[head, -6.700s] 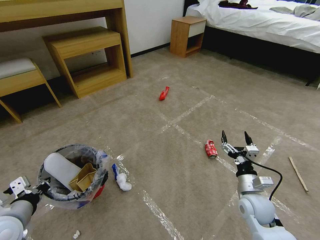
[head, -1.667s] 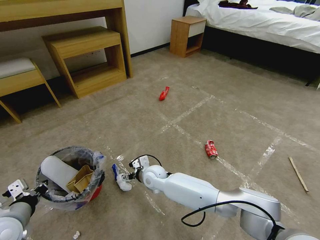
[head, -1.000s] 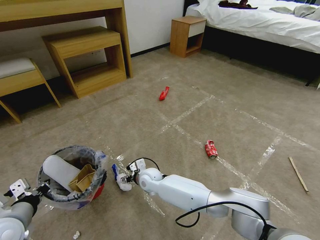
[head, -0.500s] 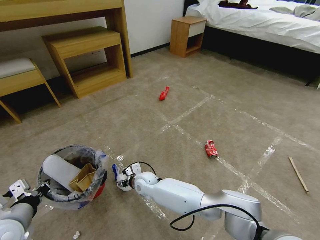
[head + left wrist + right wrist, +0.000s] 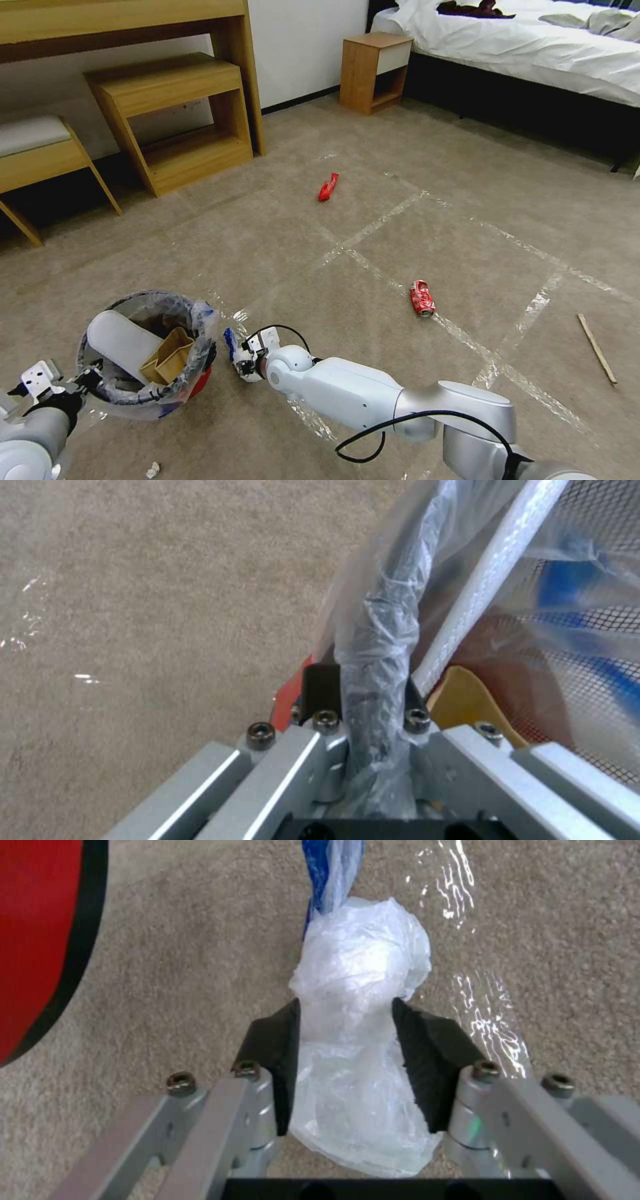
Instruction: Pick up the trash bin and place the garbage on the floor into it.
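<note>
taped carpet (image 5: pixel 400 267) under me, my left gripper (image 5: pixel 363 690) pinching the trash bin (image 5: pixel 143 350) rim, and right wrist view reveals my right gripper (image 5: pixel 347 1040) squeezing the white-and-blue wad (image 5: pixel 357 990) beside it.

Trash bin (image 5: pixel 33 940) cut by right wrist frame edge; tiny floor scrap (image 5: pixel 153 470) unidentifiable.

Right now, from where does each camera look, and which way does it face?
Head: high, facing forward and down at the floor; both arms show.
Left wrist: behind the left gripper, clamped on the trash bin rim.
Right wrist: behind the right gripper, around the white wad.
Shared: bin, wad.
</note>
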